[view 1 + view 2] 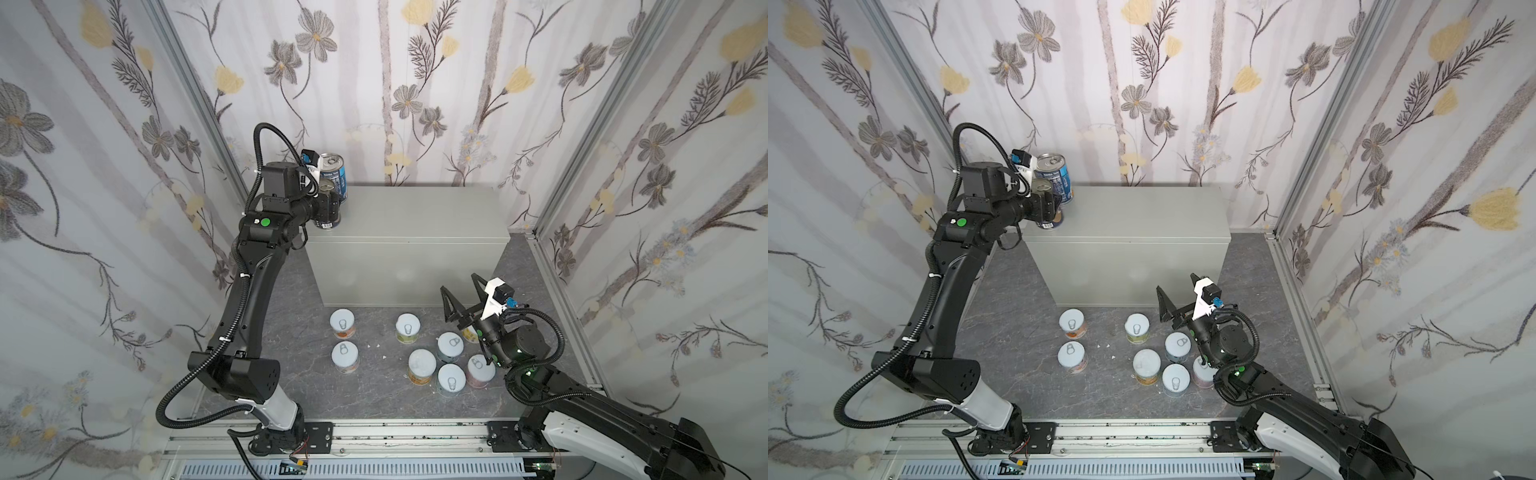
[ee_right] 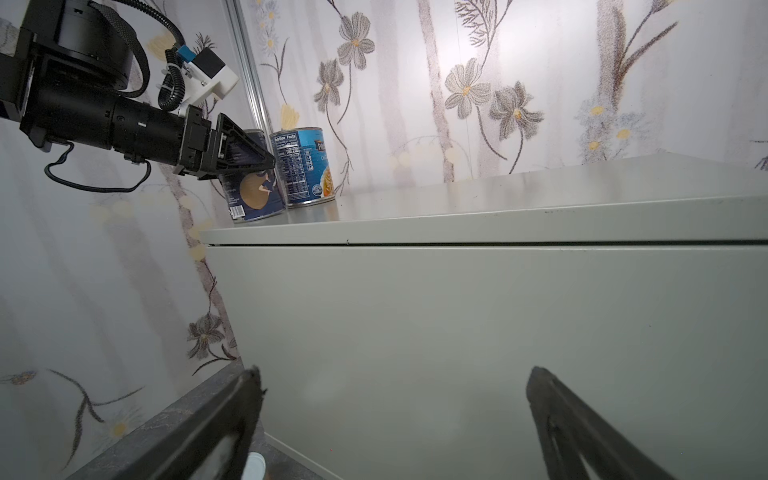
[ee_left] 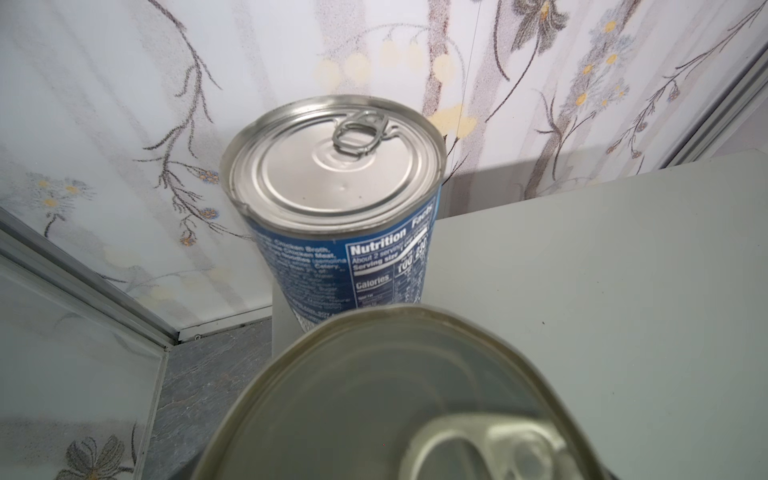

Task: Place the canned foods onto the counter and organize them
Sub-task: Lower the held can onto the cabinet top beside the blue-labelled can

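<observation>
one light-grey counter [image 1: 415,216] is sitting against the flowered back wall [image 1: 415,104], and it is carrying two tall dark-blue cans [image 3: 345,257] at its left end. two grippers are showing. the left gripper [image 1: 331,210] is reaching in level from the side, its jaws standing either side of the front tall can [image 2: 249,195], which is resting upright on the counter's front left corner; whether they are pressing it i cannot tell. the back tall can [image 1: 334,174] is standing just behind it. the right gripper [image 1: 458,282] is hanging spread wide and empty above the dark floor [image 1: 374,399], near the counter's front face. eight short white-lidded cans [image 1: 422,365] are standing upright on that floor before the counter: two are pairing up at the left, five are clustering at the right, and the eighth can [image 1: 469,333] is peeking out from under the right gripper.
</observation>
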You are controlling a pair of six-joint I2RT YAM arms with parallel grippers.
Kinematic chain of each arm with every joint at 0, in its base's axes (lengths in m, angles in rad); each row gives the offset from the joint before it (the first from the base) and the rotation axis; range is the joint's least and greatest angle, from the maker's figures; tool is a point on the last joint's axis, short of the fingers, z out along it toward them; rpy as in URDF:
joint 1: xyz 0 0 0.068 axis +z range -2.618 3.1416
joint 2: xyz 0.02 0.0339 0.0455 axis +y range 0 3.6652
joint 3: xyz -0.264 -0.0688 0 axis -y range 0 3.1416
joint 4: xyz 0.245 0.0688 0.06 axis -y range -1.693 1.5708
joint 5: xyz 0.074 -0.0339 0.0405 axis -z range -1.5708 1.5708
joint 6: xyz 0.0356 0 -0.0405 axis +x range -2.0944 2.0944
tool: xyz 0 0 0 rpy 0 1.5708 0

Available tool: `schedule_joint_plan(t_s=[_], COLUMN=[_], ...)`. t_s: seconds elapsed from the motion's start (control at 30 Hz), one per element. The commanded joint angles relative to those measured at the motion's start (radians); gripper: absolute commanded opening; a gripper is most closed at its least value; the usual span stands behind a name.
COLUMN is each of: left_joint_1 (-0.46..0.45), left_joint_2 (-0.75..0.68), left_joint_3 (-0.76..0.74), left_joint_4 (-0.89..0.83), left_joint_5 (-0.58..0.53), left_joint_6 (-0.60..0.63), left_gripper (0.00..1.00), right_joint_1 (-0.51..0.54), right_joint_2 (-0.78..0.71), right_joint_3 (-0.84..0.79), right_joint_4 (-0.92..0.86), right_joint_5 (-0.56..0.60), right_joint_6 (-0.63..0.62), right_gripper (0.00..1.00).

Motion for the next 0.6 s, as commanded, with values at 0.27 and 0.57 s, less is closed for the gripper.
schedule_joint_plan(t_s=[0.27, 0.57], left_joint_1=[0.001, 0.001], left_joint_2=[-0.014, -0.043], left_joint_3=[0.006, 0.004], left_joint_4=[0.048, 0.037], left_joint_5=[0.001, -0.003], left_joint_6=[0.001, -0.053], left_gripper=[1.00, 1.00], right_joint_1=[0.001, 0.001], right_joint_2=[-0.010, -0.001], right_joint_3=[0.001, 0.002], right_joint_4=[-0.005, -0.004], right_joint_5=[0.016, 0.025], right_joint_6=[-0.002, 0.001], right_gripper=[1.00, 1.00])
